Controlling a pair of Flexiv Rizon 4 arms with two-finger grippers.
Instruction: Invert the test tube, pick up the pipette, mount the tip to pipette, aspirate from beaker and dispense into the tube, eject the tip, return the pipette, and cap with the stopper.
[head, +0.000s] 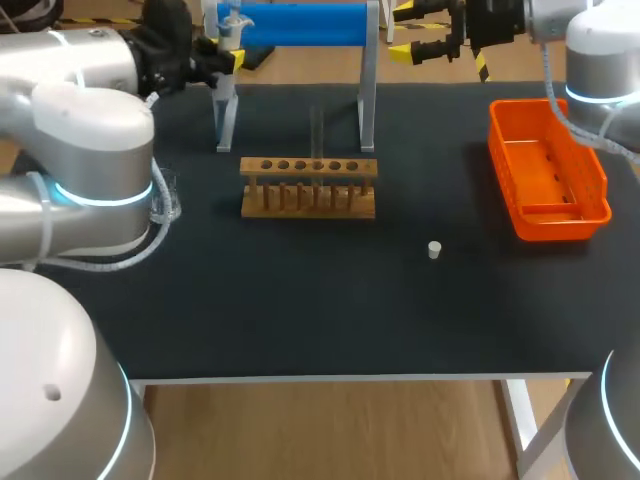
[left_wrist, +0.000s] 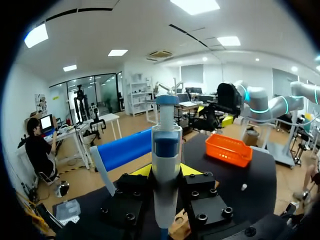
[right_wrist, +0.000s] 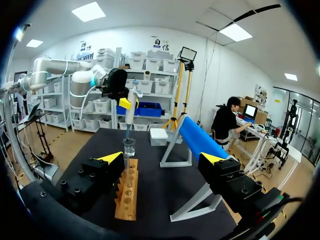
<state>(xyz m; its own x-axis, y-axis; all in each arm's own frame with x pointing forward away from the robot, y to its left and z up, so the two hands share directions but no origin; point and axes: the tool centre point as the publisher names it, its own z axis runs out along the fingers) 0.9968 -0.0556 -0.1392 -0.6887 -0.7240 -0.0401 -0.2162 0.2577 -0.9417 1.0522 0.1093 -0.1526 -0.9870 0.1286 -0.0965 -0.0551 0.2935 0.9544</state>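
Pipette (left_wrist: 166, 150): white barrel with blue band and blue plunger cap, held upright, clamped from both sides by left gripper (left_wrist: 166, 172) above rear left of table (head: 330, 310). Right gripper (right_wrist: 162, 160): spread wide, empty, above rear right of table. Lower end of pipette cut off in left wrist view. Beaker (head: 166, 197) partly hidden behind left arm. Tip fitted or not: unclear.

Silver-grey arms (head: 90, 120), cyan-lit joint rings (head: 100, 196); black screw-studded claw (right_wrist: 162, 158), yellow tips (right_wrist: 114, 157).
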